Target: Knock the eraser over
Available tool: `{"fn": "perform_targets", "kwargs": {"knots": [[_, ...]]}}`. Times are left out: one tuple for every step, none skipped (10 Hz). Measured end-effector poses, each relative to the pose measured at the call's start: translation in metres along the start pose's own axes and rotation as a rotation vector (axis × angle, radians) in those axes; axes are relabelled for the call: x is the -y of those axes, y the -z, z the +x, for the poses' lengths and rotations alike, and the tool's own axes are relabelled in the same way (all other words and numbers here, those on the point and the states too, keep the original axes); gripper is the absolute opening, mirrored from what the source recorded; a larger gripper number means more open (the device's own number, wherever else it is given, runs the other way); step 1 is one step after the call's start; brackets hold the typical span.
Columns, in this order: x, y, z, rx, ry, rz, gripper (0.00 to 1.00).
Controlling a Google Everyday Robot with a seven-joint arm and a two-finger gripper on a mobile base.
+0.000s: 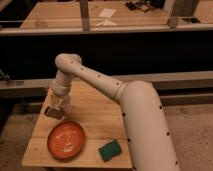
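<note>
The eraser (pixel 54 113) is a small dark grey-black block lying near the left edge of the wooden table (pixel 102 120), just behind the orange plate (pixel 66 139). My gripper (pixel 56 103) hangs from the white arm right above the eraser, its tip at or very near the block's top. The arm reaches in from the lower right and bends down at the wrist.
A green sponge (pixel 110 149) lies near the table's front edge, right of the plate. The arm's thick white link (pixel 145 120) covers the table's right side. Behind the table run a metal rail and a dark gap, with other wooden tables beyond.
</note>
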Motion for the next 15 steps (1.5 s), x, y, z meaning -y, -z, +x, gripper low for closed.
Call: {"fn": "perform_targets", "kwargs": {"knots": [[0.002, -0.002, -0.002, 0.000, 0.003, -0.002, 0.07], [0.003, -0.003, -0.002, -0.001, 0.003, -0.004, 0.07], [0.002, -0.003, -0.002, -0.003, 0.002, -0.004, 0.07], [0.002, -0.005, -0.001, -0.004, -0.001, -0.006, 0.07], [0.003, -0.005, -0.001, -0.005, -0.002, -0.006, 0.07], [0.003, -0.006, -0.001, -0.006, -0.003, -0.008, 0.07], [0.005, -0.008, -0.002, -0.007, -0.001, -0.010, 0.07], [0.006, -0.011, -0.004, -0.007, 0.000, -0.013, 0.07], [0.006, -0.011, -0.004, -0.009, 0.000, -0.014, 0.07], [0.006, -0.012, -0.003, -0.011, -0.003, -0.015, 0.07], [0.006, -0.012, -0.003, -0.013, -0.004, -0.016, 0.07], [0.006, -0.013, -0.004, -0.015, -0.004, -0.016, 0.07], [0.006, -0.013, -0.004, -0.017, -0.004, -0.017, 0.10], [0.008, -0.015, -0.006, -0.018, -0.003, -0.019, 0.22], [0.009, -0.016, -0.008, -0.019, 0.000, -0.021, 0.32]]}}
